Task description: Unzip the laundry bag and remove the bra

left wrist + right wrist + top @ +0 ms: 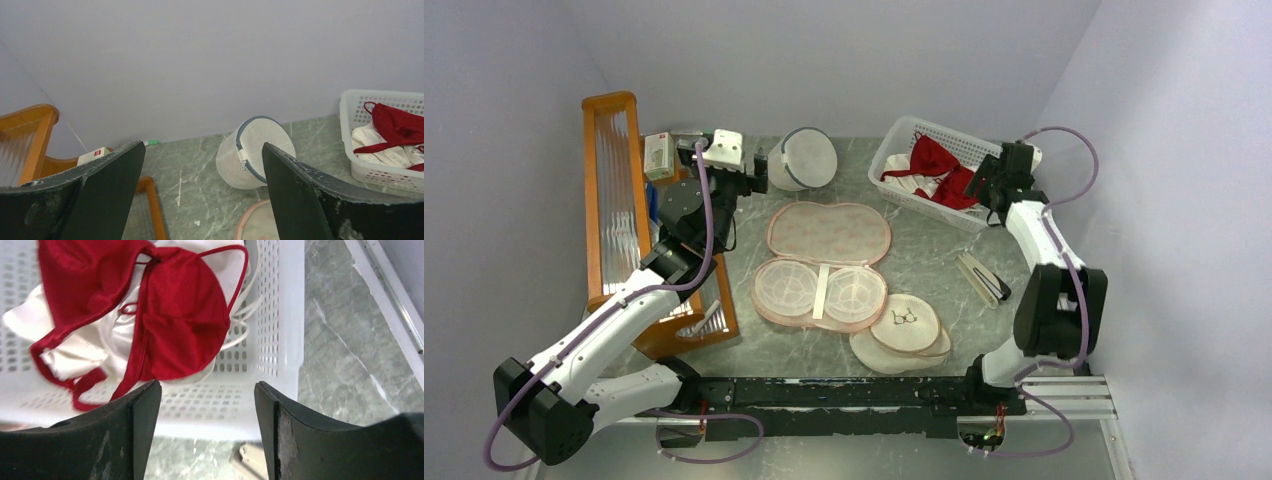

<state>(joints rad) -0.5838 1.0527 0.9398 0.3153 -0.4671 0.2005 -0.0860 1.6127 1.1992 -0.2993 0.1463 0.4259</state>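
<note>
The peach laundry bag (829, 232) lies unzipped and spread flat mid-table, its pale-lined half (819, 292) nearer me and empty. Its pink edge shows low in the left wrist view (255, 222). The deep red bra (936, 168) lies in the white basket (894, 150) on white cloth; it also shows in the right wrist view (175, 315) and the left wrist view (397, 125). My left gripper (761, 172) (202, 150) is open and empty, above the table left of the bag. My right gripper (977, 186) (207, 387) is open and empty over the basket's near rim (290, 315).
A white mesh dome bag (807, 158) (250, 155) with a blue zipper lies at the back. A wooden rack (614, 200) stands at the left with a small box (659, 155) behind it. Round cream pouches (904, 325) and a beige-black tool (984, 277) lie near the front right.
</note>
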